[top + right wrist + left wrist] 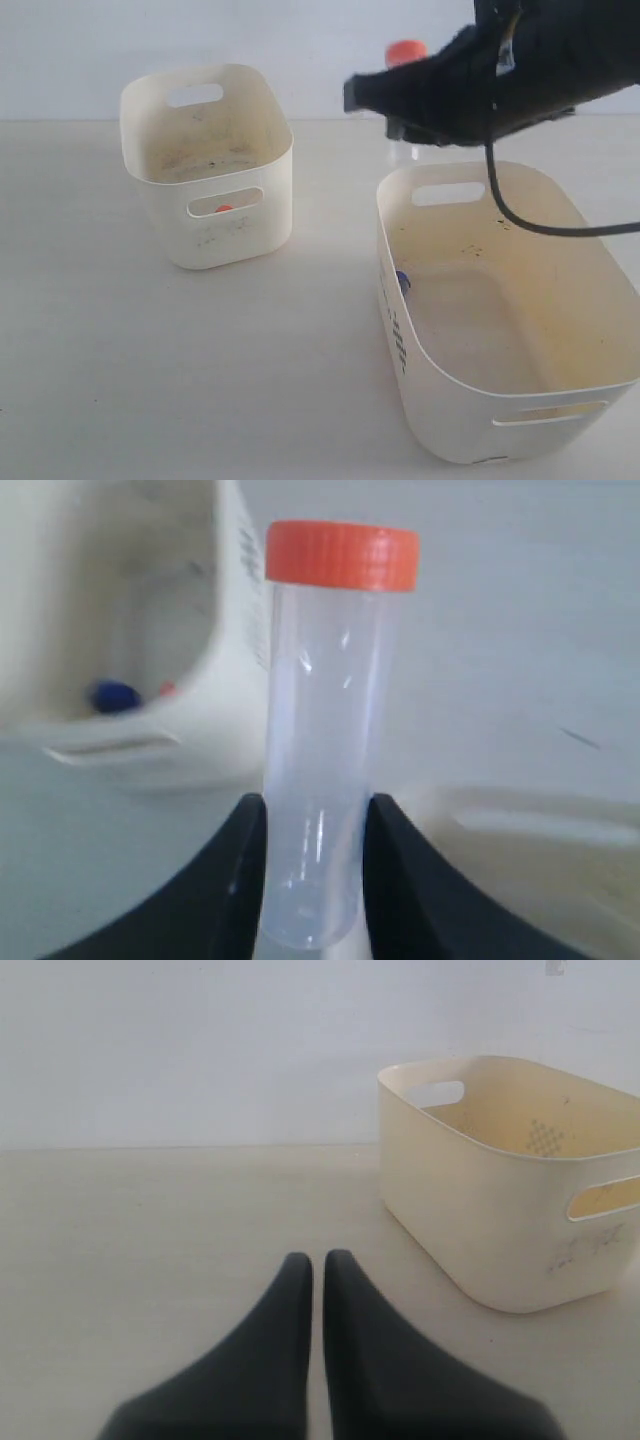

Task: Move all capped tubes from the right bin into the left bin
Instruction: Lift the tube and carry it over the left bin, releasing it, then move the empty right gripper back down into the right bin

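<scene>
Nothing here I can actually read, tbh. The larger, wide cream plastic tub (450, 420) has a column of black printed marks (398, 340) on its outer side wall, but they're seen almost edge-on and blurry, so no letters or numbers come through. The smaller, narrower cream plastic tub (170, 220) shows faint grey marks (215, 237) under its slot handle, also illegible.

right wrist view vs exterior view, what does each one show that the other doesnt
Only the right wrist view: the right claw clamped on a capped tube, its clear body in plain sight. Only the exterior view: the left bin and right bin whole, standing apart on the table. Both: that tube's orange cap and a blue cap inside a bin.
</scene>
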